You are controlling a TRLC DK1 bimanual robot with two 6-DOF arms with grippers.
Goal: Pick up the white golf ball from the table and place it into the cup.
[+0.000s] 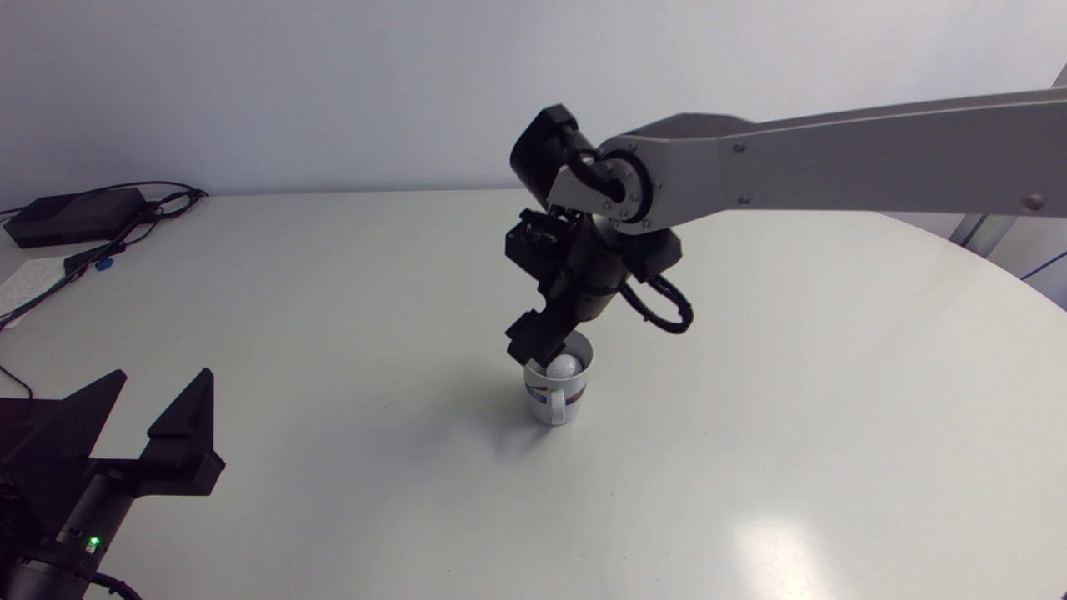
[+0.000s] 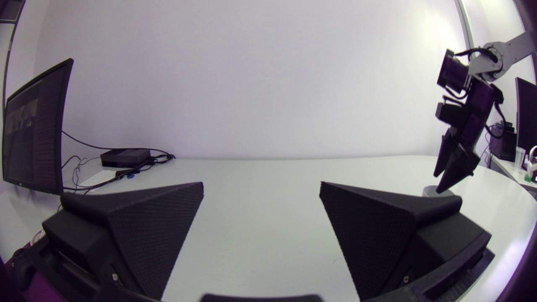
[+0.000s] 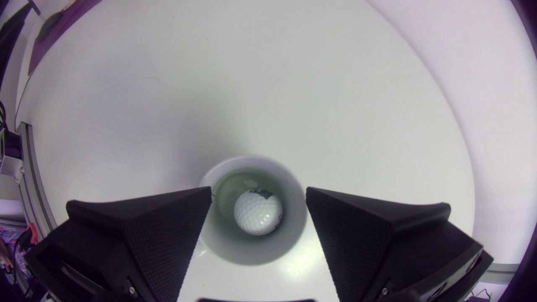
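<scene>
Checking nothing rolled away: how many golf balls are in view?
1. The golf ball lies inside the cup, below the open right pincer. No other shows on the table.

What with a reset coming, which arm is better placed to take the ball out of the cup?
Right: the right claw hangs open above the cup holding the golf ball; the left claw rests open, far away.

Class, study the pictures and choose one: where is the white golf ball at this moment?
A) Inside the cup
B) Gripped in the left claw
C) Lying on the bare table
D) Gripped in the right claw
A: the right wrist view shows the golf ball lying inside the cup, under the open right claw, which does not touch it.
</scene>
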